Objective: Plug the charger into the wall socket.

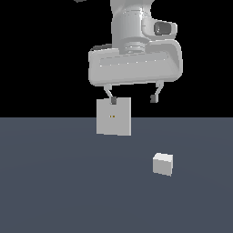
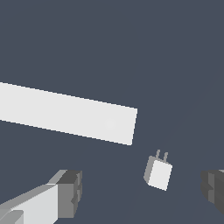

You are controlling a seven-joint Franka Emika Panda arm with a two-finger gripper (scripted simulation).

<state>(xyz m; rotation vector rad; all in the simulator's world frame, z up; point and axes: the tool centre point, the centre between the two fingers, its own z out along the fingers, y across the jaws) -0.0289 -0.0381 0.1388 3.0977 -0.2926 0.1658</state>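
The charger point(image 1: 163, 164) is a small off-white cube lying on the dark grey floor at the exterior view's right. In the wrist view the charger point(image 2: 158, 173) shows two thin prongs sticking out of one face. The wall socket point(image 1: 113, 117), a flat light-grey square plate with two tiny yellowish holes, stands upright left of the charger. From the wrist the wall socket point(image 2: 65, 113) appears as a long pale strip seen edge-on. My gripper point(image 1: 133, 99) hangs high above the floor, open and holding nothing, between the two things. Both fingertips point(image 2: 70, 193) frame the charger in the wrist view.
A flat dark grey floor point(image 1: 54, 182) carries both things, with a black background behind it.
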